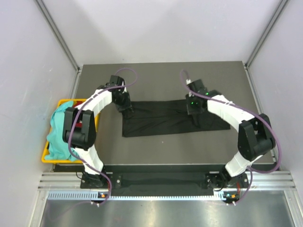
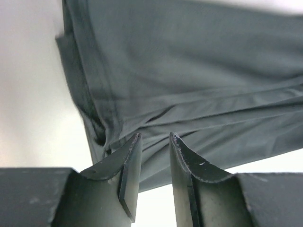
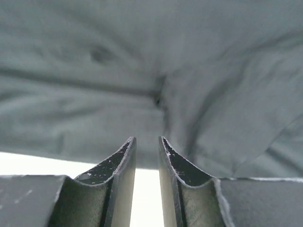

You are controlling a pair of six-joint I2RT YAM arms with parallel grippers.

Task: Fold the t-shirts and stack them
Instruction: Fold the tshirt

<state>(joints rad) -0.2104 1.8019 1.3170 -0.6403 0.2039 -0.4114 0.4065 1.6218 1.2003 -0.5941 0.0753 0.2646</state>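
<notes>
A black t-shirt lies on the table as a long, wrinkled, folded band. My left gripper hovers over the band's left end, near the far corner. In the left wrist view its jaws stand apart with nothing between them, and the shirt's hemmed edge lies just past the tips. My right gripper is over the right part of the band. Its jaws show a narrow gap with nothing in it, above the creased black cloth. A teal t-shirt is heaped in the basket at the left.
The yellow plastic basket sits at the table's left edge, beside the left arm. The grey tabletop is bare in front of the shirt and behind it. White walls close in the back and both sides.
</notes>
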